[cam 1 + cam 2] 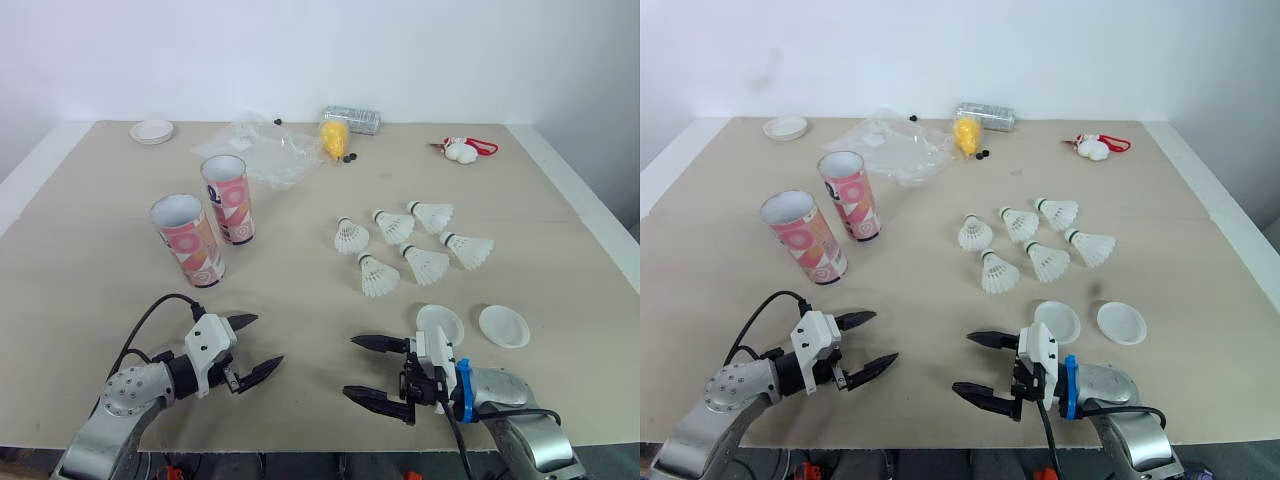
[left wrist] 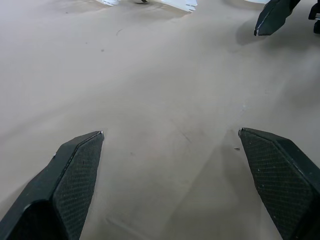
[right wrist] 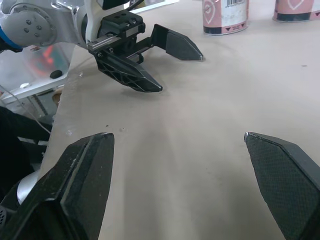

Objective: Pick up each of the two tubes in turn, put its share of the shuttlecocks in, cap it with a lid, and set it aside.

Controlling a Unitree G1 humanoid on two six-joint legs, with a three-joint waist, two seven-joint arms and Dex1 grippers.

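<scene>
Desk (image 1: 90,290), tan.
- Near tube (image 1: 187,240) and far tube (image 1: 229,198): pink, upright, uncapped, just beside each other, left of centre.
- Shuttlecocks (image 1: 395,226): six, lying loose, right of centre.
- Left lid (image 1: 440,324), right lid (image 1: 503,326): white, front right.
- Left pincer (image 1: 264,341): fingers apart, empty, low at the front.
- Right pincer (image 1: 350,366): fingers apart, empty, facing it.
</scene>
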